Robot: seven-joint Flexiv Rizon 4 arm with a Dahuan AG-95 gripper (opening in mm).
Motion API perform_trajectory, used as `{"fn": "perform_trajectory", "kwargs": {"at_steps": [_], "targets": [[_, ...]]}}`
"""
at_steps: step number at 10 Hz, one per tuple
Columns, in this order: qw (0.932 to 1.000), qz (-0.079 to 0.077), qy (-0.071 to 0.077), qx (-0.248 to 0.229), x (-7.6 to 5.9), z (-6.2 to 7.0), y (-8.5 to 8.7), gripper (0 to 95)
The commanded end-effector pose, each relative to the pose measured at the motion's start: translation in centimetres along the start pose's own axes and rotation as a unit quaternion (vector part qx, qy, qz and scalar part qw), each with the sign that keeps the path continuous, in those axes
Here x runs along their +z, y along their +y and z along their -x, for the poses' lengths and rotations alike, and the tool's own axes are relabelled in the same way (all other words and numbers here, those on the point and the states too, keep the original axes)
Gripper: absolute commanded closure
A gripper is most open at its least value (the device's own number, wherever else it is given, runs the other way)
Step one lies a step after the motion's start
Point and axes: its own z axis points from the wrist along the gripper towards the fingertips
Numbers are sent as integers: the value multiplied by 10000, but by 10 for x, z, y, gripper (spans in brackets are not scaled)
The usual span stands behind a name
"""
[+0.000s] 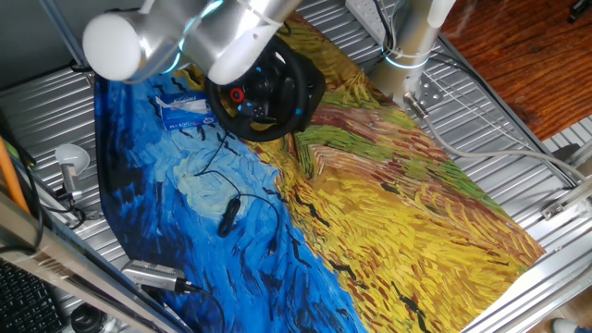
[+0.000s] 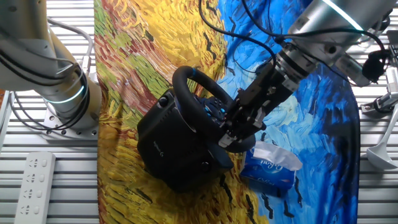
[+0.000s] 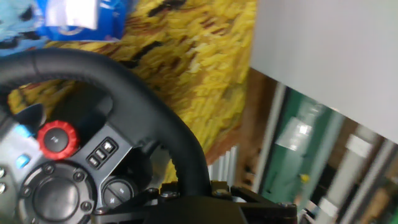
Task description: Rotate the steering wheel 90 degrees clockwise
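- The steering wheel [image 2: 202,109] stands on its dark base [image 2: 171,149] near the middle of the table [image 1: 518,120], on a painted cloth [image 1: 398,203] where the yellow part meets the blue. Its face is tilted toward the blue side.
- The gripper [image 2: 231,138] is at the lower part of the rim, on the side toward the tissue pack [image 2: 268,169]. In the hand view the rim runs straight down into the gripper body, so it looks seated on the rim, but the fingertips are hidden and I cannot tell whether it is clamped or merely around it.
- Judged step: the hold on the rim is taken or being taken, with the turn itself under way or about to start. The red knob [image 3: 58,138] sits off to one side of the hub [image 3: 59,196]; that alone does not show how far the wheel has turned.
- The next move calls for a curved sweep around the hub, clockwise as seen from the face, with the wrist following the rim so the hold does not slip.
- Room: the tissue pack lies just beside the gripper, the likeliest thing to be brushed. A small black cabled device [image 1: 228,218] lies well apart on the blue cloth. The arm's own pedestal [image 2: 68,99] stands behind the base, apart from the rim.
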Motion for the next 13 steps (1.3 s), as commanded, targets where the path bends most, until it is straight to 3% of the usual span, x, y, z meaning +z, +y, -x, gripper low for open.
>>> {"fn": "perform_trajectory", "kwargs": {"at_steps": [1, 7, 8, 9, 13], "targets": [[9999, -56, -26, -112, -2, -1, 0, 950], [9990, 30, -127, -425, -2, -2, -1, 950], [9976, 10, -269, -635, -2, -4, -4, 760], [9973, 52, -280, -673, -2, -4, -5, 380], [9959, 138, -124, -886, -13, -6, -8, 380]]}}
